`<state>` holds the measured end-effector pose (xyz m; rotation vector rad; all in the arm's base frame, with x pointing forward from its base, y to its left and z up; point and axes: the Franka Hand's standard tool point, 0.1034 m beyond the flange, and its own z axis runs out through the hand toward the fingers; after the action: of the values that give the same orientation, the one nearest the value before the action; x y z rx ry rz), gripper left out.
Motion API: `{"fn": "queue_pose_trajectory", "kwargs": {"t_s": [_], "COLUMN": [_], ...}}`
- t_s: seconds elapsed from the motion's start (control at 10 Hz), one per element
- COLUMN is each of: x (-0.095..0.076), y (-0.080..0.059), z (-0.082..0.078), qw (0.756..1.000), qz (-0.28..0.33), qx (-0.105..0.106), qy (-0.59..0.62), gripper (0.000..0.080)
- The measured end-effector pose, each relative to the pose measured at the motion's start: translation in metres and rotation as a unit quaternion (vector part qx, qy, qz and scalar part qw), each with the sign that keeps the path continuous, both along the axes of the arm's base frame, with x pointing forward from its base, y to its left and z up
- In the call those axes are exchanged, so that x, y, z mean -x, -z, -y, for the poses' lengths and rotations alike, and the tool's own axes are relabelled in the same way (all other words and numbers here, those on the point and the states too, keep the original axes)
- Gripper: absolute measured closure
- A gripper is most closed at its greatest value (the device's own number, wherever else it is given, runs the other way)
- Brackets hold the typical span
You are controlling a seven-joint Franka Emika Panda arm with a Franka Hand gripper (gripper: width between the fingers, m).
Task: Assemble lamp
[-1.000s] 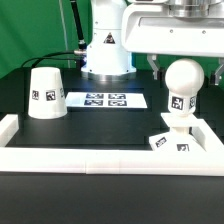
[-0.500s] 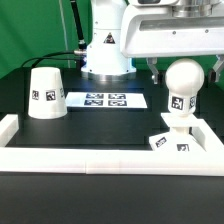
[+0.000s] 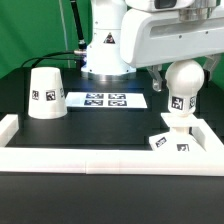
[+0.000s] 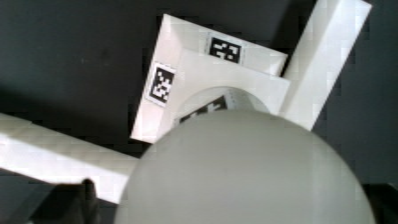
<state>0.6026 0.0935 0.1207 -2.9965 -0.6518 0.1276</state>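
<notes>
Bulb [image 3: 181, 86] upright on base [image 3: 171, 142]

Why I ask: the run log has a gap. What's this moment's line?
bulb: upright on base | gripper: astride bulb, grip unclear | shade: standing apart on table

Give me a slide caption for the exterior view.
The gripper straddles the ball bulb standing on the square base; the shade sits beside the marker board.
</notes>
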Motion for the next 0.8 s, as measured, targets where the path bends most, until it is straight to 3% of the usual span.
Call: {"fn": "queue_pose_trajectory", "kwargs": {"t_s": [0.1, 0.2, 0.6, 0.8], "x": [0.0001, 0.0000, 0.0000, 0.0031], "y": [0.0000, 0.0001, 0.0001, 0.0003], "z": [-0.0006, 0.0000, 0.0000, -0.0015], "qw": [1.000, 1.000, 1.000, 0.992], "qz": [0.000, 0.000, -0.001, -0.005], "qx": [0.000, 0.001, 0.001, 0.005], "qy": [0.005, 0.005, 0.012, 0.125], "gripper": [0.0100, 0.0221, 0.0223, 0.0223]}}
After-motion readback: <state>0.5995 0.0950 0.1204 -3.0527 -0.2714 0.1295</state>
